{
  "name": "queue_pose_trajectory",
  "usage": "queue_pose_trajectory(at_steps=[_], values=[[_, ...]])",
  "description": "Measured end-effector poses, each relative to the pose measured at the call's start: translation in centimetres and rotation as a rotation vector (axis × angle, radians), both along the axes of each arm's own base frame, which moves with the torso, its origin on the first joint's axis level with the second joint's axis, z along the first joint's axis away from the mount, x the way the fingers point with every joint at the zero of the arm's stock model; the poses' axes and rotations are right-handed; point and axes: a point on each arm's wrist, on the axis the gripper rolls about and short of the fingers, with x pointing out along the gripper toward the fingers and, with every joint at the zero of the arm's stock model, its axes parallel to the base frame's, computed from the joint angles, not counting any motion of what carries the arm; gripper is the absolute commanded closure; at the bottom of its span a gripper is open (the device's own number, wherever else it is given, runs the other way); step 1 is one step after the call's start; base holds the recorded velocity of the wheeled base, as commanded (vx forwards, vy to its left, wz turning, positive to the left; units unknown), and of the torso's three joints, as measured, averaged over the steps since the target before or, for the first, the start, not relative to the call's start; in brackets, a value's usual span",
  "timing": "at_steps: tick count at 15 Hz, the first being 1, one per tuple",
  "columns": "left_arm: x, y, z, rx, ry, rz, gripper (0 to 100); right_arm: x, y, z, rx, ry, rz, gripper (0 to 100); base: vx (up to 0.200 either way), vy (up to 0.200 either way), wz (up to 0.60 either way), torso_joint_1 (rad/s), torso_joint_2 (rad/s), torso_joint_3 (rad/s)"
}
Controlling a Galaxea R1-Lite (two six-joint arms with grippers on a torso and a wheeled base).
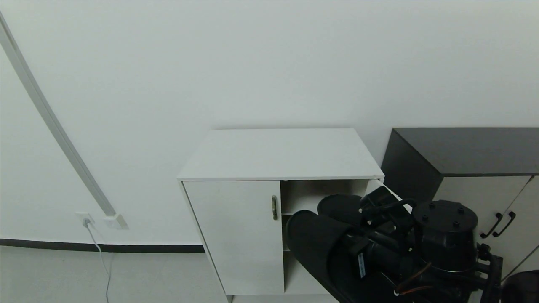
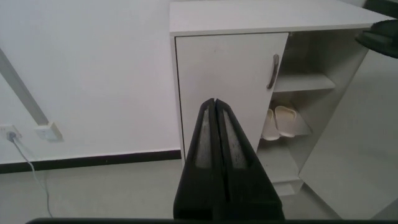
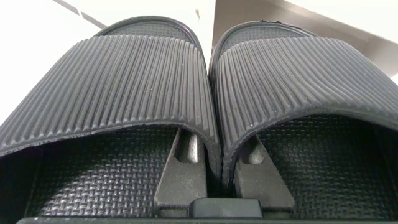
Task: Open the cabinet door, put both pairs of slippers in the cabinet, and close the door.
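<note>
The left jaws are being held pressed together on nothing, out in front of the cabinet (image 1: 278, 153) and facing its closed left door (image 1: 236, 235). Little risk is being posed there unless that arm is swung into the door handle (image 1: 274, 207). Just right of the handle, in the open compartment, the white slippers (image 2: 281, 121) are already being carried by the middle shelf (image 2: 303, 132). The black slippers (image 1: 313, 244) are being held on the near side of that opening, not yet inside. The right jaws are being clamped on the pair's two touching inner walls, one jaw inside each slipper. This pinch is being judged a weak one: the soft walls could be bent, and the pair could be tilted or dropped if a toe is caught on a shelf edge or on the left door's edge. The white pair could also be shoved or knocked off if the same shelf is chosen. Farthest right, the open door (image 1: 398, 198) is being crowded by the right arm, and a nudge could swing it toward the dark cabinet (image 1: 463, 149).
</note>
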Motion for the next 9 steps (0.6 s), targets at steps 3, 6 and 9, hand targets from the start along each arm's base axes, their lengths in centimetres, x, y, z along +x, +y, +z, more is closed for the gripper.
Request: queue_pose_trajectory(at_steps=[3, 6, 9], values=[[0.0, 0.0, 0.0, 0.0, 0.0, 0.0, 100, 0.01, 0.01, -0.06, 0.005, -0.005, 0.0, 100, 0.0, 0.0, 0.0, -0.222, 0.52, 0.299], [0.0, 0.0, 0.0, 0.0, 0.0, 0.0, 100, 0.01, 0.01, 0.0, 0.01, -0.01, 0.0, 100, 0.0, 0.0, 0.0, -0.229, 0.56, 0.318], [0.0, 0.0, 0.0, 0.0, 0.0, 0.0, 100, 0.03, 0.01, 0.04, 0.014, -0.015, -0.001, 100, 0.0, 0.0, 0.0, -0.216, 0.53, 0.321]])
